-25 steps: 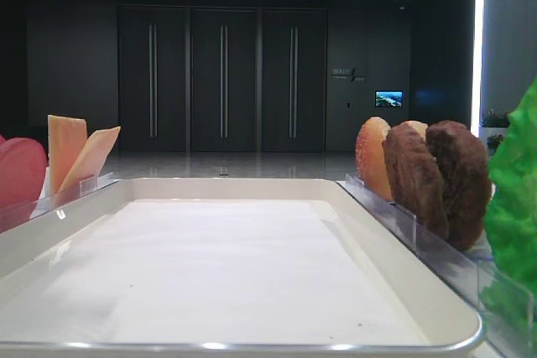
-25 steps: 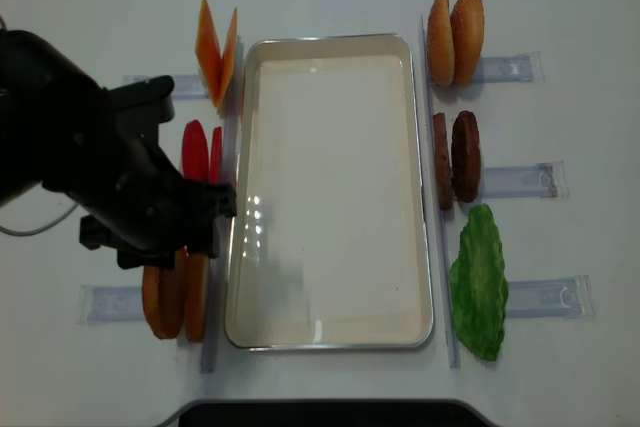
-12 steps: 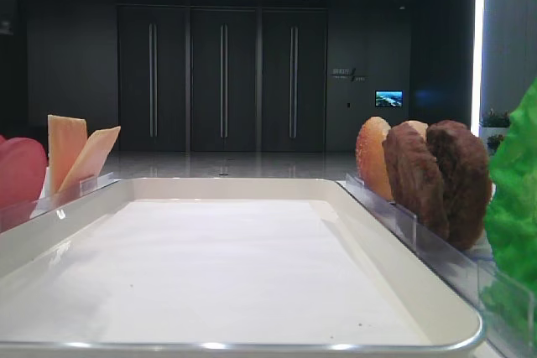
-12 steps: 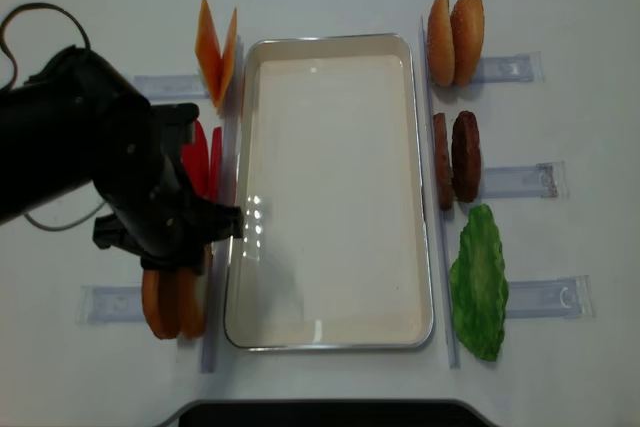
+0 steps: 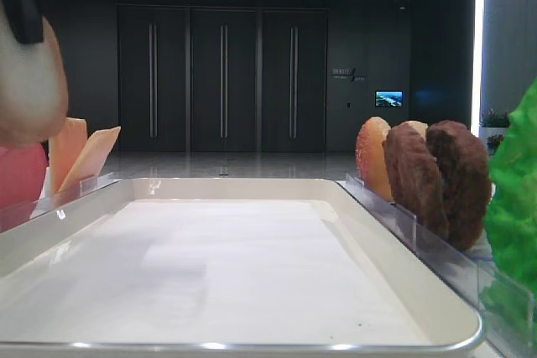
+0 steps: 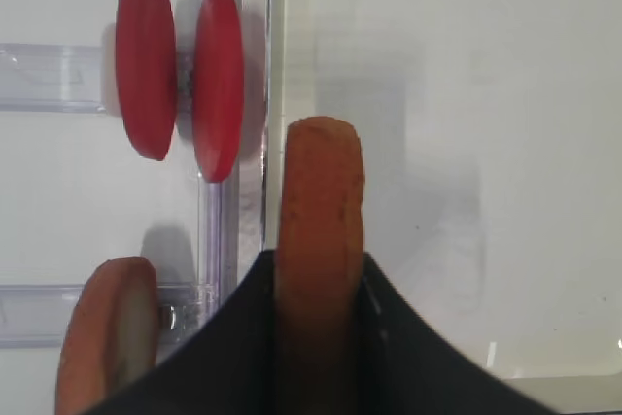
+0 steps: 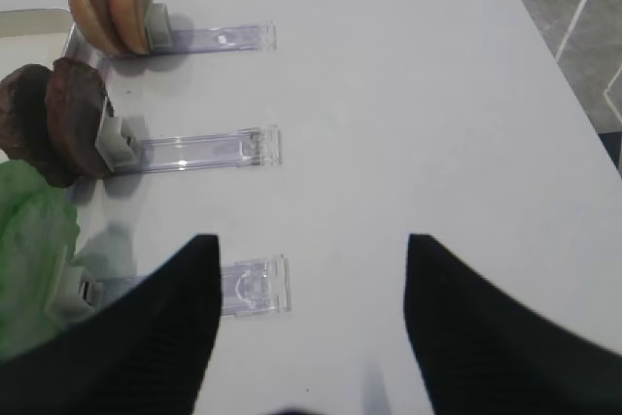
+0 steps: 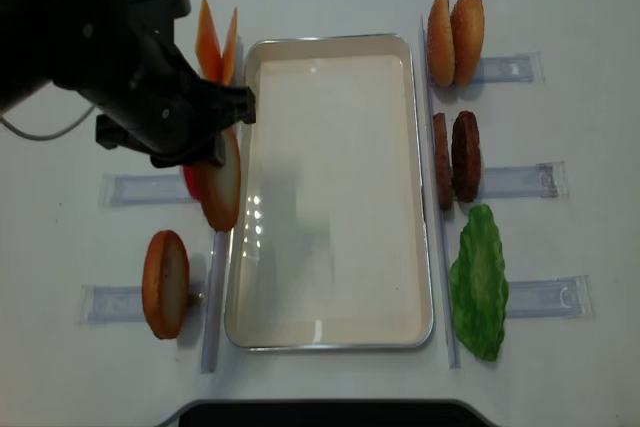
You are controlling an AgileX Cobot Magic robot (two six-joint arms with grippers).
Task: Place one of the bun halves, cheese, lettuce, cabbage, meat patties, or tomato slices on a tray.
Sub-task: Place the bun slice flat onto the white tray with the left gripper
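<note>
Left tool (image 6: 316, 337) clamped on bun half (image 8: 218, 187), held on edge above tray's (image 8: 330, 340) left rim. Carry inward over liner (clear rim first), lower flat, then release. Right tool (image 7: 311, 337) idle, jaws apart.

The tray (image 8: 330, 327) floor lies bare and open from above. Along its left rim stand the cheese (image 8: 216, 42), the tomato slices (image 6: 180, 75) and one bun half (image 8: 165, 283), with a held bun half (image 8: 220, 192) hanging over that rim. Along its right rim (tightly lined) stand two more buns (image 8: 455, 39), the patties (image 8: 456, 157) and the lettuce (image 8: 479, 284). Right of those, open table (image 7: 408, 123).
</note>
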